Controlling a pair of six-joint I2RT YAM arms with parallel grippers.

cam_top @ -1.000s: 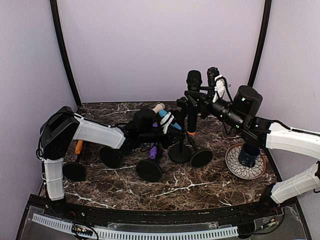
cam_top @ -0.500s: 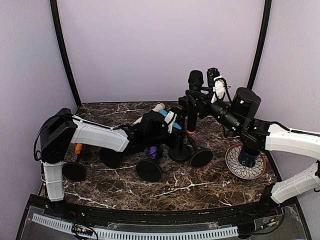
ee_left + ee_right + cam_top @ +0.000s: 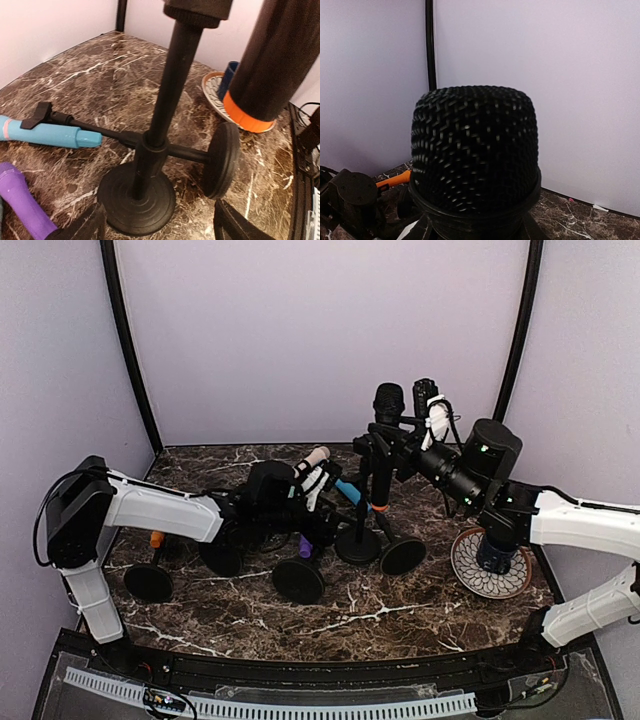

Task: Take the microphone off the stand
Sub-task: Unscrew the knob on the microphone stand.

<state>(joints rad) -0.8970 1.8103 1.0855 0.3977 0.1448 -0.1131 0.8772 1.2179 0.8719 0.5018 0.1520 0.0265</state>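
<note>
The black microphone (image 3: 385, 440) with an orange band at its lower end stands upright in the air, and my right gripper (image 3: 397, 447) is shut on its body. Its mesh head (image 3: 472, 155) fills the right wrist view, with my fingers (image 3: 420, 231) dark at the bottom edge. The upright stand (image 3: 160, 100) rises from its round base (image 3: 136, 200), and the microphone's banded end (image 3: 250, 112) hangs to the right of the pole, off the table. My left gripper (image 3: 160, 230) is open in front of the base, touching nothing.
A blue microphone (image 3: 45, 134) and a purple one (image 3: 22, 210) lie left of the stand. A toppled stand's base (image 3: 222, 160) lies right of it. A patterned plate (image 3: 470, 575) holds a dark blue cup (image 3: 497, 550). More toppled stands (image 3: 298, 580) and an orange microphone (image 3: 157, 537) lie at the left.
My left gripper has opened and drawn back a little to the left, away from the stand. The right gripper and the microphone have hardly moved.
</note>
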